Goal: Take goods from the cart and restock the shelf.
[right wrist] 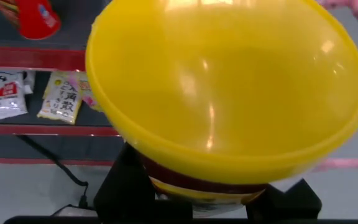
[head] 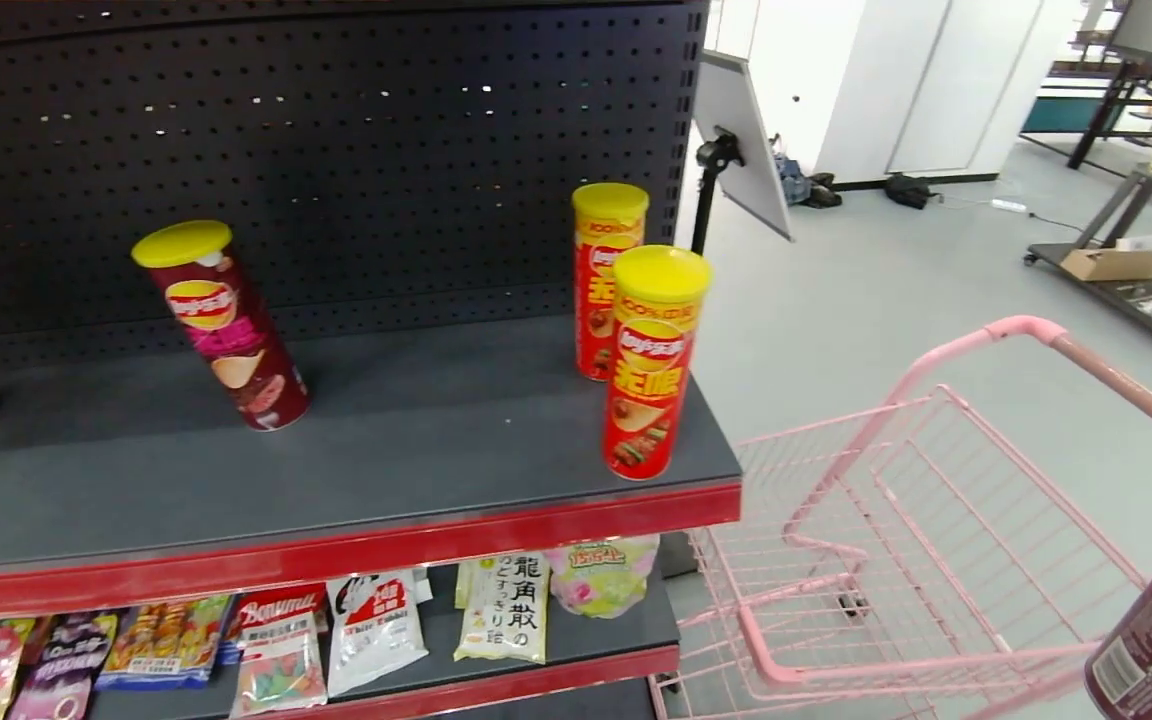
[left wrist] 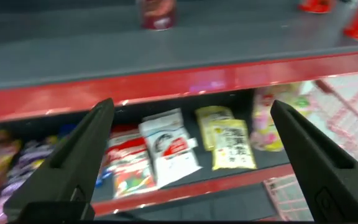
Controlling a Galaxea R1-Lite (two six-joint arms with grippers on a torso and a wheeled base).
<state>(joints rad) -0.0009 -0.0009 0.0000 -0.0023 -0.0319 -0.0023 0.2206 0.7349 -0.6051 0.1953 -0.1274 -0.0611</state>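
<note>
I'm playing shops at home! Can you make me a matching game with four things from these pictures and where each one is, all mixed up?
Things:
1. front red can
2. maroon can
3. cart
4. snack bags

Places:
A. on the lower shelf
B. on the floor, right of the shelves
C. upper shelf, right front corner
D. upper shelf, standing alone on its left part

Pairs: 1-C, 2-D, 3-B, 4-A
</note>
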